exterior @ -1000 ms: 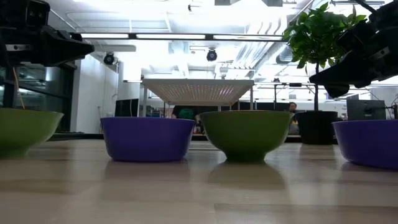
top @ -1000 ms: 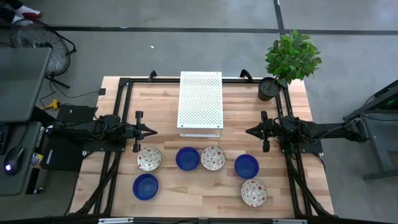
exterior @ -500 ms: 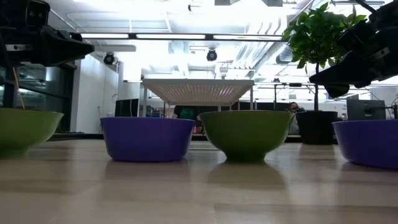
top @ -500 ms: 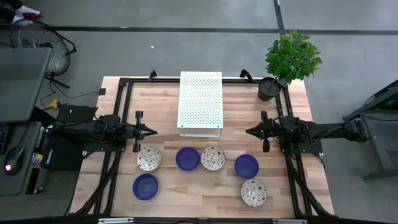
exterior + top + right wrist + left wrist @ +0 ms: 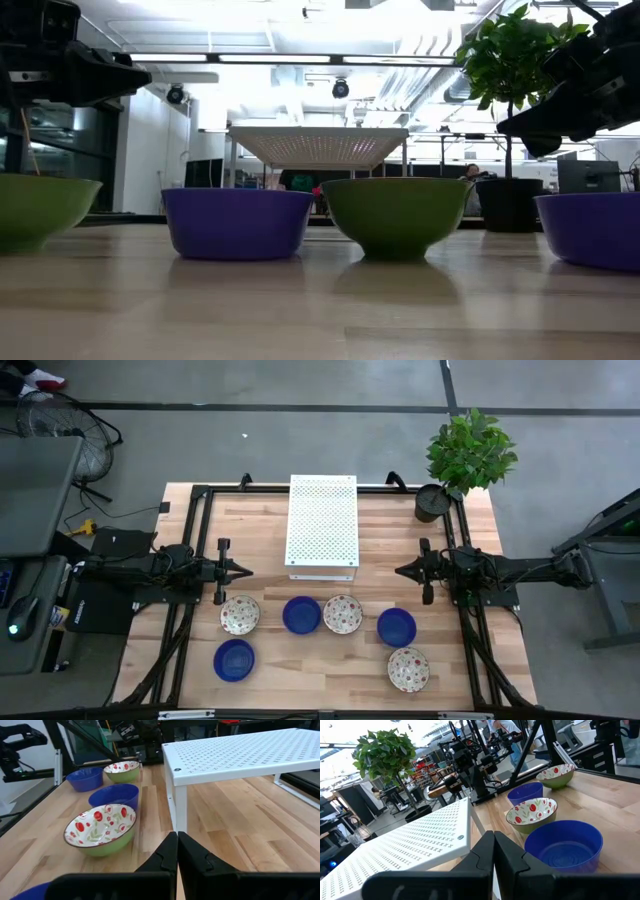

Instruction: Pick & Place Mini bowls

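Three blue mini bowls [image 5: 301, 615] [image 5: 396, 627] [image 5: 234, 660] and three white floral ones [image 5: 240, 615] [image 5: 342, 614] [image 5: 408, 669] stand upright on their bases on the near half of the wooden table. My left gripper [image 5: 245, 570] hovers shut at the table's left side, pointing level toward the middle, above and behind the leftmost floral bowl. My right gripper [image 5: 400, 571] is shut too and mirrors it at the right, beyond the right blue bowl. In the wrist views the shut fingers [image 5: 494, 852] [image 5: 177, 851] hold nothing.
A white perforated rack [image 5: 322, 527] stands on legs at the table's far middle, between the two grippers. A potted plant [image 5: 432, 502] sits at the far right corner. Black frame rails [image 5: 190, 550] run along the table's sides. Bare wood lies near the front edge.
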`<state>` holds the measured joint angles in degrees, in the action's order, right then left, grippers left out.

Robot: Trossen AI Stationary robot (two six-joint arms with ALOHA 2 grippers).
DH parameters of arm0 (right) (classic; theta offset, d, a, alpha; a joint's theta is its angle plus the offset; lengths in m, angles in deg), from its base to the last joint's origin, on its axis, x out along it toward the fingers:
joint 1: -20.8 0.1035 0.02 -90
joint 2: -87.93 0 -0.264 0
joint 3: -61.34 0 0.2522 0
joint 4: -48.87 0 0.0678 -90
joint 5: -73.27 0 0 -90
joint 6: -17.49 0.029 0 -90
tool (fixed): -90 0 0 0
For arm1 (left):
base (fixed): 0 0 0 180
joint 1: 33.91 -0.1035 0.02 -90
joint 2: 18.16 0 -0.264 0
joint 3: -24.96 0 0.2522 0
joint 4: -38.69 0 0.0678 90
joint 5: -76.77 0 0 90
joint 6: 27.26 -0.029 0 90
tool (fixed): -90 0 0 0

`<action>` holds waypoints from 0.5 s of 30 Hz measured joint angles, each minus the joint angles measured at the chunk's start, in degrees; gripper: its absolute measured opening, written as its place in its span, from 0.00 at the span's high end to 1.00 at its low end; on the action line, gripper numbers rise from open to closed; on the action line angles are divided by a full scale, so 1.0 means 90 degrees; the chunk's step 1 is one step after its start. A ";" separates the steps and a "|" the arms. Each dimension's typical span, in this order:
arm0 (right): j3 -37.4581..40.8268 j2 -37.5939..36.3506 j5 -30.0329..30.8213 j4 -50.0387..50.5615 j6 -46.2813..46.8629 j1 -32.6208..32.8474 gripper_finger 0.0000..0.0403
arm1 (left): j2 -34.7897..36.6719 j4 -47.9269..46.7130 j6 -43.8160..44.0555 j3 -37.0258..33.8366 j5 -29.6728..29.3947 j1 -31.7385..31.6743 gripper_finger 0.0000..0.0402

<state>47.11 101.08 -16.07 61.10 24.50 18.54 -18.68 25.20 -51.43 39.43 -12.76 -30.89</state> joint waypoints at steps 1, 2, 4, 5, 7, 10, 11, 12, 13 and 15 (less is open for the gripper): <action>-0.0001 0.0000 0.0020 -0.0001 0.0001 0.0000 1.00 | 0.0000 0.0000 0.0000 0.0000 0.0000 -0.0002 1.00; -0.0002 0.0002 0.0023 -0.0001 0.0000 0.0000 1.00 | 0.0001 0.0000 0.0001 0.0000 -0.0001 -0.0002 1.00; -0.0001 0.0002 0.0021 -0.0001 0.0000 0.0000 1.00 | 0.0000 0.0000 0.0000 0.0000 -0.0002 -0.0001 1.00; -0.0001 0.0001 0.0022 -0.0001 0.0000 0.0000 1.00 | 0.0000 0.0000 0.0000 0.0000 -0.0002 -0.0002 1.00; 0.0000 -0.0001 0.0021 -0.0003 0.0000 0.0000 1.00 | 0.0002 0.0000 0.0000 0.0000 0.0000 -0.0002 1.00; -0.0004 0.0002 0.0039 -0.0187 0.0011 0.0019 1.00 | 0.0002 0.0000 0.0000 0.0000 -0.0001 -0.0002 1.00; -0.0022 0.0000 0.0037 -0.0280 0.0067 0.0046 1.00 | 0.0001 0.0001 0.0000 0.0000 -0.0001 -0.0002 1.00; -0.0085 -0.0002 0.0044 -0.0240 0.0157 0.0085 1.00 | 0.0001 0.0000 0.0000 0.0000 -0.0001 0.0000 1.00; -0.0172 0.0004 0.0038 -0.0237 0.0231 0.0124 1.00 | 0.0002 0.0000 0.0000 0.0000 0.0000 -0.0002 1.00; -0.0382 0.0004 0.0038 -0.0258 0.0354 0.0209 1.00 | 0.0000 0.0000 0.0000 0.0000 -0.0002 -0.0002 1.00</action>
<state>43.67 101.12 -15.73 58.77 27.69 20.42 -18.68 25.20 -51.43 39.43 -12.78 -30.90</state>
